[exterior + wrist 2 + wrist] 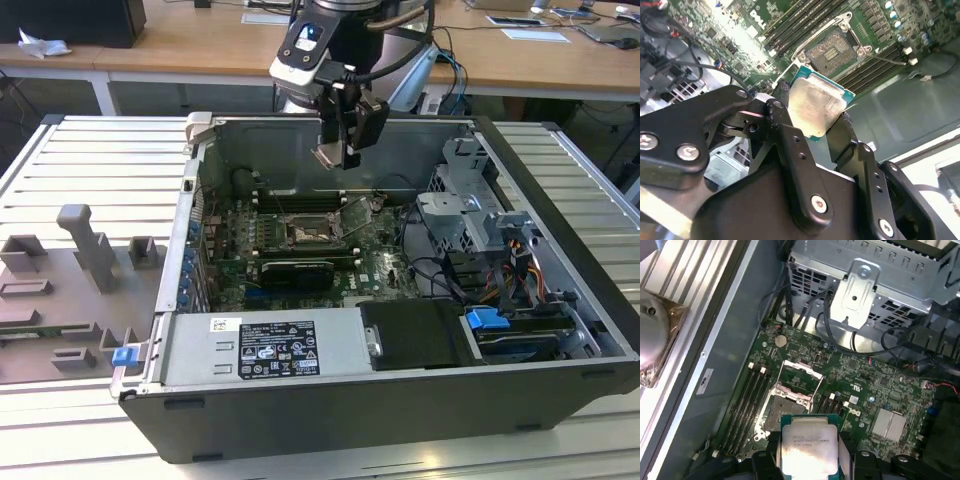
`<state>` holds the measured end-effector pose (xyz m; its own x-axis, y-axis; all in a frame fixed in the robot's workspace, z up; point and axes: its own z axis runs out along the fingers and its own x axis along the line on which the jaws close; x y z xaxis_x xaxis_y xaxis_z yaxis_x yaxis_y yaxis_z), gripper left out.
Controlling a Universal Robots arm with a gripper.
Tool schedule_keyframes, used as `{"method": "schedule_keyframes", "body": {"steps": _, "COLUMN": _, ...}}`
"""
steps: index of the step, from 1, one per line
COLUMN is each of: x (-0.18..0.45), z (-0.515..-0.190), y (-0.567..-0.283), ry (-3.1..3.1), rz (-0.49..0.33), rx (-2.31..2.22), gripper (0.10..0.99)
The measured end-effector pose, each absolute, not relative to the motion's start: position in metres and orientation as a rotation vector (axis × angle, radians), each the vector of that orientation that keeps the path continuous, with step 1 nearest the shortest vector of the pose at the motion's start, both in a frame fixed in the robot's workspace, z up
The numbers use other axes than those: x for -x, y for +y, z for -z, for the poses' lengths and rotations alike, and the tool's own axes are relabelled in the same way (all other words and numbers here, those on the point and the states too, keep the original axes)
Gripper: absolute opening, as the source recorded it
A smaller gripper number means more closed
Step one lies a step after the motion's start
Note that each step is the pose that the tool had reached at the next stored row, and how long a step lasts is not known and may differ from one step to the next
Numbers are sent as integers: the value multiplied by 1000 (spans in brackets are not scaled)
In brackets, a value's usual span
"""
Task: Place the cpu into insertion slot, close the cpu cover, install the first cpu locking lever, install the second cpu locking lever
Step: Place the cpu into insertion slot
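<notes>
gripper (812, 117): black fingers (790, 145) clamped on two opposite edges of the cpu (817, 102); in the exterior view it hangs above the open computer case (560, 310), clear of the board
cpu: held off the board, over the insertion slot (782, 410) and not touching it; in the first wrist view its pale metal face (807, 442) carries several lines of dark print, too fine to make out; green edging shows round the lid
insertion slot: dark square socket with a silvery rim (832, 50), nothing seated in it
cpu cover: silvery frame (802, 368) swung up off the slot, hinged at the slot's far edge in the first wrist view
green board (865, 385): white lettering and a small white sticker near the socket; long black memory slots (747, 395) flank the slot
case wall: narrow white label (705, 381), text unreadable
power supply (340, 345): large black label (275, 348) crowded with small print and marks, near the exterior view's front edge
grey fixture block (85, 250): on the slatted table (90, 160), at the exterior view's left
</notes>
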<state>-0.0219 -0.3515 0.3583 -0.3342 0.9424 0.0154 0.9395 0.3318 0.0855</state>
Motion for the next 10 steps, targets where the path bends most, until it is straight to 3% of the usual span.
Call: {"method": "schedule_keyframes", "body": {"steps": 10, "x": 22, "z": -352, "y": -351, "ry": 2381, "rz": -113, "rx": -1985, "gripper": 541}}
